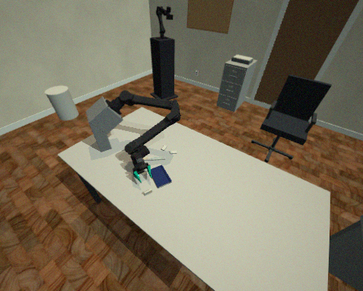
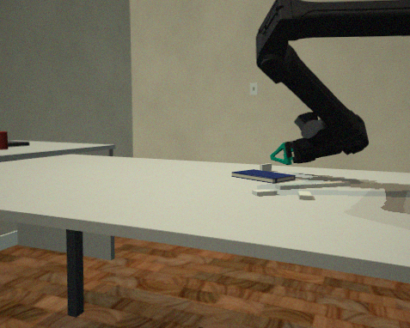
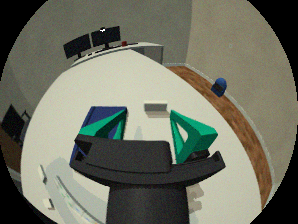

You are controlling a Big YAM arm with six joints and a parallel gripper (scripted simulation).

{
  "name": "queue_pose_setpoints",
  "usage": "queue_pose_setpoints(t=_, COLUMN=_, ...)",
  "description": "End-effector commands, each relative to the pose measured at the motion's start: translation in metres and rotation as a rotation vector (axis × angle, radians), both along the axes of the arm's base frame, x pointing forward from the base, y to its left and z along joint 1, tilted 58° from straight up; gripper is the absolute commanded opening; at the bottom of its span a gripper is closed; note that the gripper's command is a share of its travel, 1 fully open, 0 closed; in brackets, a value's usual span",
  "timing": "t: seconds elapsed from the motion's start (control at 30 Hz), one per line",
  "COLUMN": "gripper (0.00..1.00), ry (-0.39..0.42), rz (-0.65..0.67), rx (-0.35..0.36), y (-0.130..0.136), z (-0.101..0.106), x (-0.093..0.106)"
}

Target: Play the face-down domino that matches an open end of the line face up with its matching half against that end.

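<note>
Pincer [image 1: 145, 179] [image 2: 272, 157] [image 3: 147, 113] open, nothing between its green fingers, it hangs above the counter [image 1: 231, 198] [image 2: 128, 189] [image 3: 135, 75]. The black arm [image 1: 151, 133] [image 2: 317, 86] reaches over from its gray mount [image 1: 101, 126]. On the counter, a dark blue book [image 1: 161, 176] [image 2: 263, 175] [image 3: 95, 117] lies flat beside the pincer. The thin domino line [image 1: 155, 159] [image 2: 315, 185] [image 3: 74, 199] lies near the book, its pips too small to read. Smallest are the single dominoes: one [image 1: 147, 192] [image 2: 266, 167] [image 3: 155, 107] stands on its long edge ahead of the pincer; two pale ones, a nearer [image 1: 163, 148] [image 2: 305, 196] [image 3: 48, 204] and a farther [image 1: 173, 152] [image 2: 265, 192] [image 3: 42, 173] from the mount, lie flat, apart from the line. Which one matches, I cannot tell.
</note>
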State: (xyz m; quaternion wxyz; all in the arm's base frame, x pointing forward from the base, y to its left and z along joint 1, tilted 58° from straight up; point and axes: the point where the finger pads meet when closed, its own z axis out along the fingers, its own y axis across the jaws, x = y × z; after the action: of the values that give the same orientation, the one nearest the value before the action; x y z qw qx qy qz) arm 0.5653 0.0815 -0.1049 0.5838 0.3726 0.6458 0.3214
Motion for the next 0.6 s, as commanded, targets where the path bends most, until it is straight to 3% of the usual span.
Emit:
queue_pose_setpoints(t=0.0, gripper=0.72, ry=0.009, rz=-0.038, rx=0.001, y=-0.025, z=0.009, x=0.000)
queue_pose_setpoints(t=0.17, gripper=0.72, ry=0.009, rz=-0.038, rx=0.001, y=-0.025, z=0.009, x=0.000)
queue_pose_setpoints(t=0.2, gripper=0.72, ry=-0.004, rz=-0.005, rx=0.003, y=-0.010, z=0.009, x=0.002)
queue_pose_setpoints(t=0.57, gripper=0.72, ry=0.052, rz=0.065, rx=0.016, y=-0.033, z=0.018, x=-0.002)
